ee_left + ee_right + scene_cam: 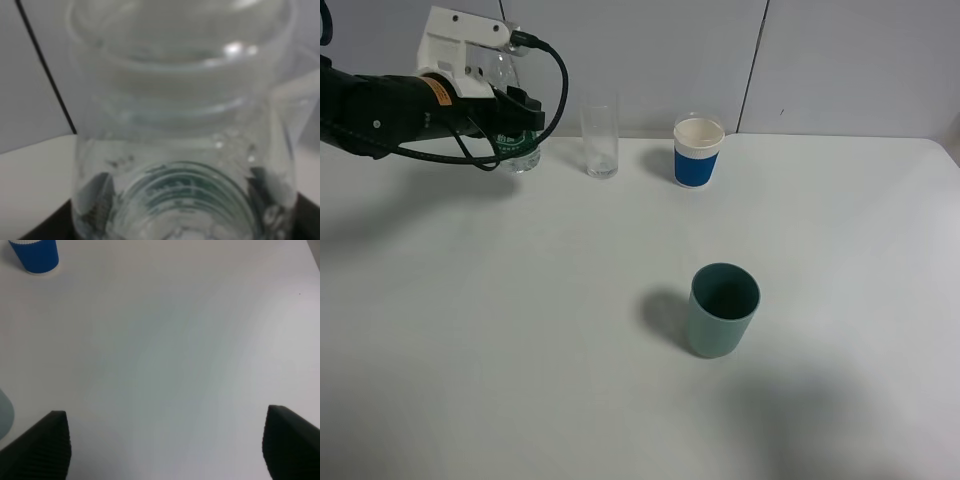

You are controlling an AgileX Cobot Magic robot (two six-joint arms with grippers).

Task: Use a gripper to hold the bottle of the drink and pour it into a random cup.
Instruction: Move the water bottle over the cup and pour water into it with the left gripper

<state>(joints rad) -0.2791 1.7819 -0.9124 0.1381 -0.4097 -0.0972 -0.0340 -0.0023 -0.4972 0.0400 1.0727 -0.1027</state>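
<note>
From where I stand the grasp looks made and the pour not yet begun: the left end effector (512, 120) is clenched on the bottle (520, 156) at the far left of the tabletop (520, 360), the bottle upright, though I cannot tell whether its base has left the surface. The tall glass (600, 140) stands just beside it, so the next move should be a short carry towards the glass, then a slow tilt of the neck over that narrow rim. The bottle is thin clear plastic, ribbed, with a dark green band; the glass is smooth and straight-sided. The blue-banded paper cup (698, 152) and the matte grey-green cup (722, 310) stand well apart. The right end effector (165, 445) hangs released over bare tabletop
</note>
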